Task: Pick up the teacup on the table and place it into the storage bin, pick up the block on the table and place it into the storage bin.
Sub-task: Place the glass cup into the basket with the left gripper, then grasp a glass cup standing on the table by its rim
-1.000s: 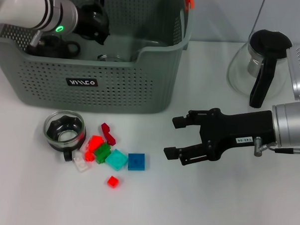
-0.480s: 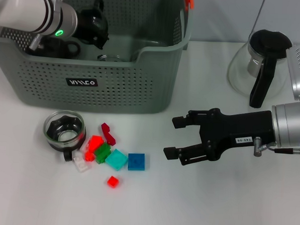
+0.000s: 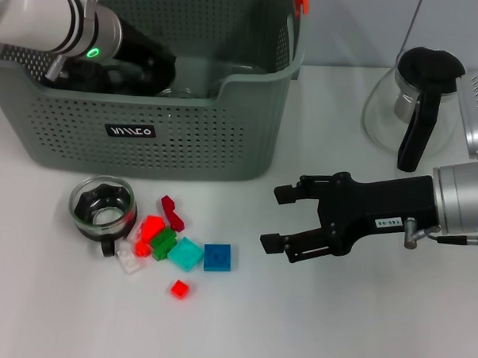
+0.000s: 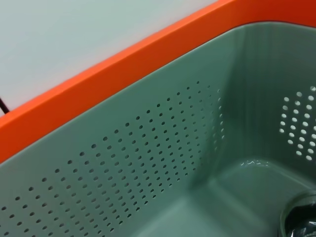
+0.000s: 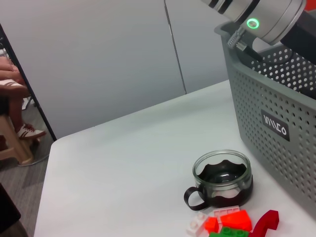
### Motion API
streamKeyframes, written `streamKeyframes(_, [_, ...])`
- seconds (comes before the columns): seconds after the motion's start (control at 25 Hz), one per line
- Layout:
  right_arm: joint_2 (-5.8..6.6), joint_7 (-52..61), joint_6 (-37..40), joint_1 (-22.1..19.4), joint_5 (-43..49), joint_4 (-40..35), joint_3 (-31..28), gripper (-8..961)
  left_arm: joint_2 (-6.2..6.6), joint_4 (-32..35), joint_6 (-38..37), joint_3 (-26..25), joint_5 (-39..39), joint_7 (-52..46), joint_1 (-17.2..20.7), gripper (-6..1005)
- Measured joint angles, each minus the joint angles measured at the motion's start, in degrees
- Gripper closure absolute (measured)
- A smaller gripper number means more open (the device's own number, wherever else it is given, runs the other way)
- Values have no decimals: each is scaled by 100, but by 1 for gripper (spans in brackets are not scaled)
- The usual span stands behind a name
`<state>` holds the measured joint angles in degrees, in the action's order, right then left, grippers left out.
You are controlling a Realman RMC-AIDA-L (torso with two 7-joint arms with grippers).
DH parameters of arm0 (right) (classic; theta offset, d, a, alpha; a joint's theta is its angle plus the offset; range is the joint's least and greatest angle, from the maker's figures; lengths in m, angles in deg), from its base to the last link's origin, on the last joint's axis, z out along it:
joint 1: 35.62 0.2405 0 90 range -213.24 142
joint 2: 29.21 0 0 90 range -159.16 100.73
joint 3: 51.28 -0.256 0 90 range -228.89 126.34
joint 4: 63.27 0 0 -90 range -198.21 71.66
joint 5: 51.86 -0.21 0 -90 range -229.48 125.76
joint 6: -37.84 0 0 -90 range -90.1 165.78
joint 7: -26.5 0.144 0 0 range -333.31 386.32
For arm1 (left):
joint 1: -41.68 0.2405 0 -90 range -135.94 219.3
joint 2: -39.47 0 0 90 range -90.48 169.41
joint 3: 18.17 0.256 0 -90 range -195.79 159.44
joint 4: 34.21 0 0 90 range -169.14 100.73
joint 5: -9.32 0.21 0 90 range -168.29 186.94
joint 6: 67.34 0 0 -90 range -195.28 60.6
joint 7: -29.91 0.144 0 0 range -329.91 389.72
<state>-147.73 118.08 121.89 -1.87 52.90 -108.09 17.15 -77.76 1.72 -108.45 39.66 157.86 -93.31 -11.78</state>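
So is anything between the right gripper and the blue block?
Nothing visible. The right gripper hovers open over bare table, and the blue block lies just beyond its fingertips on the side nearest it. The other blocks and the teacup sit farther off, toward the robot's left.

Your left arm (image 3: 48,16): white shell, black bands, silver collar, green ring light, black wrist. Your right arm (image 3: 464,201): silver cylinder, black gripper (image 3: 278,219) body, small white label, thin cable.
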Motion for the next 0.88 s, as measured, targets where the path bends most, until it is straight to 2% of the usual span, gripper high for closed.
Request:
streamKeyframes(0.08, [-1, 0, 11, -7, 0, 0, -5, 33, -1, 1, -1, 0, 0, 0, 1, 877])
streamKeyframes(0.28, [-11, 0, 26, -40, 0, -18, -20, 36, -3, 40, -15, -10, 0, -6, 9, 710])
streamKeyframes(0.44, [-12, 0, 28, -48, 0, -35, -26, 37, 2, 528, -209, -71, -6, -240, 193, 521])
streamKeyframes(0.56, [-14, -10, 27, -54, 0, -38, -30, 38, 19, 1254, -513, -152, -37, -612, 472, 387])
streamKeyframes(0.6, [-14, -19, 27, -54, 0, -40, -32, 38, -17, 1906, -817, -354, -92, -775, 693, 343])
streamKeyframes(0.64, [-14, -25, 27, -53, -1, -42, -31, 38, -17, 1906, -817, -354, -92, -775, 693, 299])
streamKeyframes(0.72, [-12, -28, 26, -51, -1, -46, -32, 38, -104, 2747, -1357, -715, -298, -845, 967, 212])
streamKeyframes(0.8, [-6, -26, 26, -38, -1, -47, -32, 38, -142, 3182, -1693, -886, -531, -836, 1118, 203])
streamKeyframes(0.88, [-2, -19, 27, -24, 0, -47, -32, 38, -196, 3939, -2345, -1074, -1122, -742, 1462, 194])
